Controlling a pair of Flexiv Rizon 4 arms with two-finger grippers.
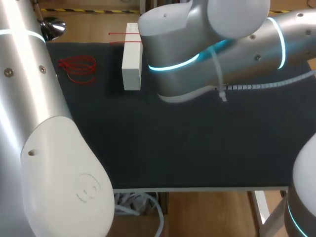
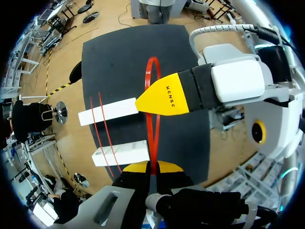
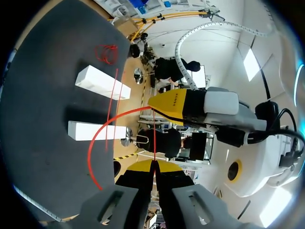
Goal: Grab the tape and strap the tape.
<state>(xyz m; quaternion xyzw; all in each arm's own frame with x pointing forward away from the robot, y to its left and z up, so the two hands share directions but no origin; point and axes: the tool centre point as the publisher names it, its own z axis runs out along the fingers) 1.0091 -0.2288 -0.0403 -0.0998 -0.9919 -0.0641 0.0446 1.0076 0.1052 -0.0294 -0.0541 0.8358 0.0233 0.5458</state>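
Left gripper: our fingers are pinched together on the red tape, which rises from them as a narrow loop.
Coil: loose and red, lying on the black mat near the white block.
White block: red strands cross it; our wrist views show a second block beside it.
Right gripper: closed on the same tape, which runs straight ahead to our left gripper's yellow tip.
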